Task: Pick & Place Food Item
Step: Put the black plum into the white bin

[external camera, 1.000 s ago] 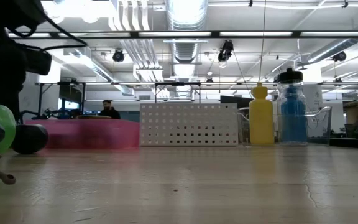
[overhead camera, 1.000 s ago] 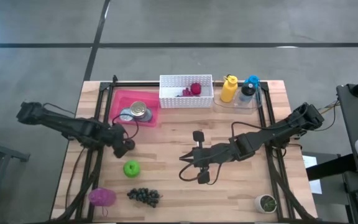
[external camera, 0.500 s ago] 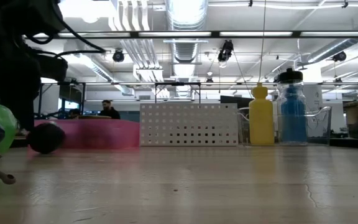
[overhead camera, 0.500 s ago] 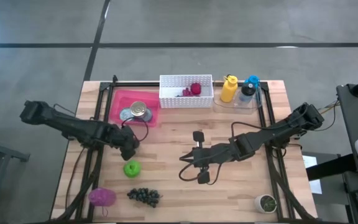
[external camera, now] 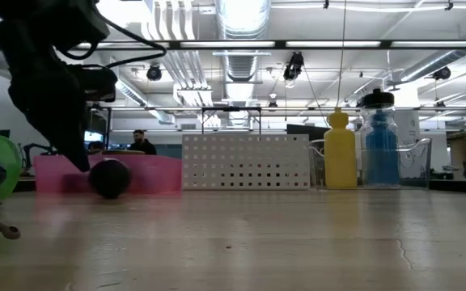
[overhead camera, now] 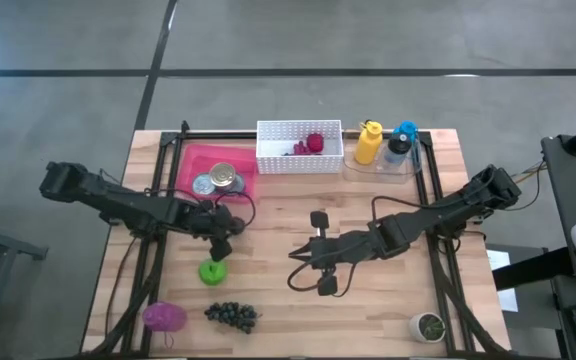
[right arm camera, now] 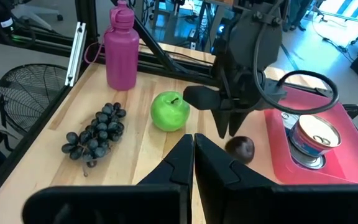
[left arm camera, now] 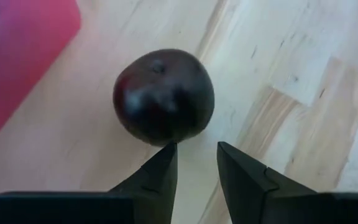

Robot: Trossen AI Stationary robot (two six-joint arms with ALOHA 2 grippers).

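A dark plum (left arm camera: 164,96) is seen held at the left gripper's fingertips over the wooden table (overhead camera: 278,300), just beside the near edge of the pink tray (overhead camera: 196,163) and between that tray and a green apple (overhead camera: 213,270). In the left wrist view the plum sits at the fingertips (left arm camera: 165,155), which are parted by a narrow gap with the plum gripped at their tips. The left gripper (overhead camera: 225,236) is thus closed on the plum and holds it, as the right wrist view also shows. The step in hand is judged to be the carrying of the plum, with the grasp made; whether the plum or the apple is the chosen food cannot be told for certain, though the plum is what the fingers hold. For the next move the jaws would need to keep their hold while the plum is carried on, and then open to release it. The right gripper (overhead camera: 301,257) is kept clenched on nothing and waits near the table's middle. Farther off, a bunch of dark grapes (overhead camera: 231,315) and a magenta bottle (overhead camera: 164,317) lie near the front edge, cans (overhead camera: 223,177) rest in the tray, and a white perforated basket (overhead camera: 299,160) stands at the back
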